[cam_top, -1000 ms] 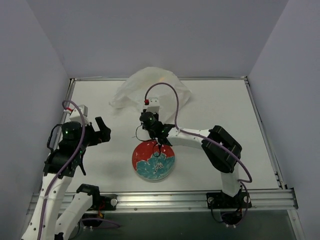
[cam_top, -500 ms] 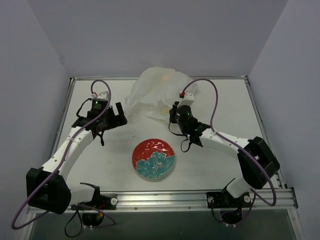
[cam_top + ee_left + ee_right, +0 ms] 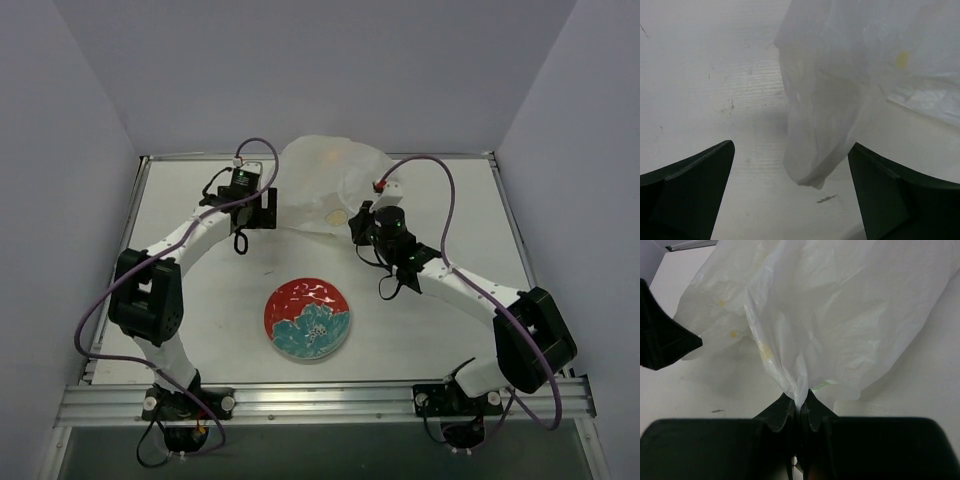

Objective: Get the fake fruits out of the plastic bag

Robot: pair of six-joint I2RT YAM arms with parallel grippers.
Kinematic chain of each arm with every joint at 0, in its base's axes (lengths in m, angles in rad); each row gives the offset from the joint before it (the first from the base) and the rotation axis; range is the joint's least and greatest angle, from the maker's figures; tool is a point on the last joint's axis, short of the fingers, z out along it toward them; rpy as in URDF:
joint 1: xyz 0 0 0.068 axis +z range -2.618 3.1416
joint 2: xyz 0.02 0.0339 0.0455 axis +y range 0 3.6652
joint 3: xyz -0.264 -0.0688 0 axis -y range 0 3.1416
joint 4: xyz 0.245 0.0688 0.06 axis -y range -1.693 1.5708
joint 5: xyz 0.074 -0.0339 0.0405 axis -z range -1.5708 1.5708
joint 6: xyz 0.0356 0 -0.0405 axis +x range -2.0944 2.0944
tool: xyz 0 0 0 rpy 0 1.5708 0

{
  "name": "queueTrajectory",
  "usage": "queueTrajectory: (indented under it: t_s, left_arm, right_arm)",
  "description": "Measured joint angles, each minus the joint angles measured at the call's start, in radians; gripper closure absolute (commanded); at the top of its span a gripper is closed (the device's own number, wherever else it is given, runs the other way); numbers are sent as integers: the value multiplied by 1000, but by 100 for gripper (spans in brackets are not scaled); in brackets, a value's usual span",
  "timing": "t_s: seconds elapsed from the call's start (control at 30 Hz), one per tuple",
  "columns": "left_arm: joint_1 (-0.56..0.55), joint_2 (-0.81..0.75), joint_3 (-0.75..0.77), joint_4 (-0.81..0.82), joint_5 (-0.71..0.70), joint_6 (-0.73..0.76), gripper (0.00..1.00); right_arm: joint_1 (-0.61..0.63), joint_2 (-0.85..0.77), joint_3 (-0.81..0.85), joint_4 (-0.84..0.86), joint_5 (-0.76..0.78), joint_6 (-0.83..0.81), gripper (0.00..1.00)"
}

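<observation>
The translucent white plastic bag (image 3: pixel 322 180) lies crumpled at the back middle of the table. Fake fruits show only as dim patches through the film: a yellowish one (image 3: pixel 338 216) and an orange one (image 3: pixel 328 155). My right gripper (image 3: pixel 360 224) is shut on a pinch of the bag's film (image 3: pixel 800 390) at its near right edge, and a green bit (image 3: pixel 823 384) peeks out beside it. My left gripper (image 3: pixel 264 208) is open at the bag's left edge, with a hanging fold of the bag (image 3: pixel 812 160) between its fingers (image 3: pixel 695 190), not touched.
A red and teal floral plate (image 3: pixel 300 298) sits empty at the front middle of the table. White walls enclose the table on three sides, and the arm bases stand at the near edge.
My left arm has swung from the near left up to the bag's left edge. My right gripper left the plate, reached the bag, and now pinches its film further right.
</observation>
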Motion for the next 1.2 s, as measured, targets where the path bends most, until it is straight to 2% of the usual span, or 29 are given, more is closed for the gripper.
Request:
queueTrajectory:
  t_s: [0.03, 0.1, 0.13, 0.27, 0.47, 0.6, 0.73, 1.03, 1.2]
  left_arm:
    - [0, 26, 23, -1, -9, 18, 34]
    - [0, 67, 60, -5, -22, 46, 72]
    - [-1, 77, 66, -3, -26, 57, 97]
    - [-25, 29, 12, 16, -33, 84, 98]
    - [-79, -238, -107, 32, -5, 30, 98]
    - [-116, -478, -203, 78, 18, -35, 98]
    - [-127, -623, -283, 109, 41, -95, 98]
    - [-135, -731, -570, 163, 69, -209, 98]
    - [-143, -734, -638, 194, 92, -261, 98]
  right_arm:
    - [-2, -6, 0, -5, -5, -2, 100]
    - [-10, -20, 0, -15, -17, -5, 100]
    - [-13, -27, 0, -18, -20, -8, 100]
    - [-36, -42, 2, -35, -29, -24, 100]
    - [-53, -19, 68, -89, -43, -44, 100]
    - [-56, 82, 263, -166, -89, -66, 100]
    - [-56, 135, 420, -214, -118, -84, 100]
    - [-88, 115, 389, -248, -103, -135, 99]
    - [-137, 178, 375, -283, -77, -157, 98]
